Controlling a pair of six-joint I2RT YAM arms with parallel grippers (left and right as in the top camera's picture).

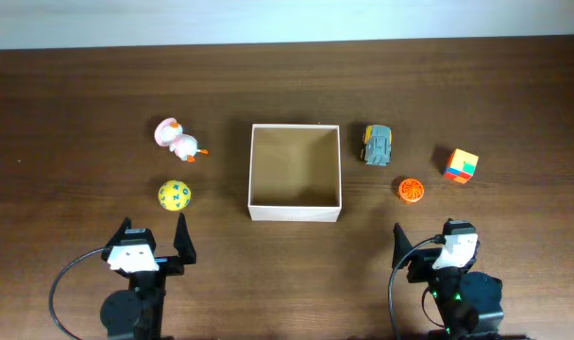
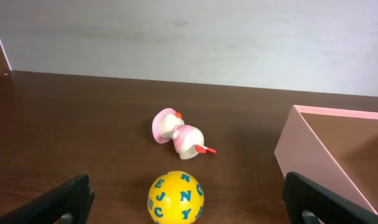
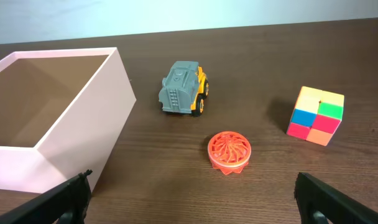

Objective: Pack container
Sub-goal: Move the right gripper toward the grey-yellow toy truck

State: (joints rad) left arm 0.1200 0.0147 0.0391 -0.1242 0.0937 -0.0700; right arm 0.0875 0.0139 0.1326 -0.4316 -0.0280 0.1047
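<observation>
Container (image 1: 295,212) stands upright, mid-desk (image 1: 70,104). Left gripper (image 1: 154,221) and right gripper (image 1: 426,229) sit near the front edge — fingers of both spread apart.

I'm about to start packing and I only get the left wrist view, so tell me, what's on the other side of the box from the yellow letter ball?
Observer: Three toys lie to the right of the box: a grey toy truck, an orange ridged disc and a puzzle cube.
Operator: Anything inside the box already?
Observer: No, the overhead view shows its whole tan floor bare.
Operator: And the right pincer?
Observer: The right pincer is open and empty, near the table's front edge, on the robot's side of the disc.
</observation>
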